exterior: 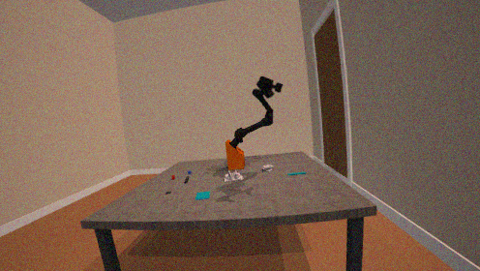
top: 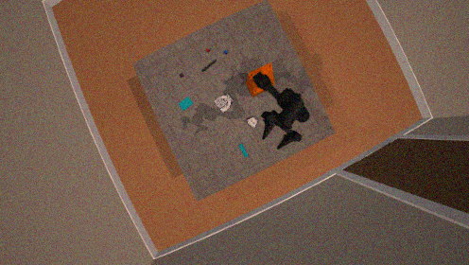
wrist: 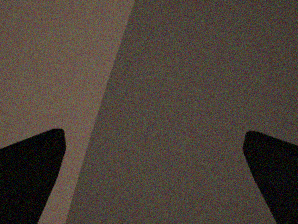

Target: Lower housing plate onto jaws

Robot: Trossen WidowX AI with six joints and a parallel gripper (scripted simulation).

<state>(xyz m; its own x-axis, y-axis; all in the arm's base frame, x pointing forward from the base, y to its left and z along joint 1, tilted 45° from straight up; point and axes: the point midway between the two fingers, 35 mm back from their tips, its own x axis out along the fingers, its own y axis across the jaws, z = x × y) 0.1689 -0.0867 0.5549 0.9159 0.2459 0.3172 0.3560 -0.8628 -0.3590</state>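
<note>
A white assembly stands on the table in front of the arm's base. A smaller white piece lies apart from it, nearer the gripper's side in the top view. The views are too coarse to tell which white shapes are the housing plate, jaws, stubs or pins, or whether anything sits level. My gripper is open and empty. It is raised high above the table, away from both white things, and faces the walls in the wrist view.
The arm's orange base stands on the grey table. A teal plate, a teal bar, a dark bar and small red, blue and dark pieces lie around.
</note>
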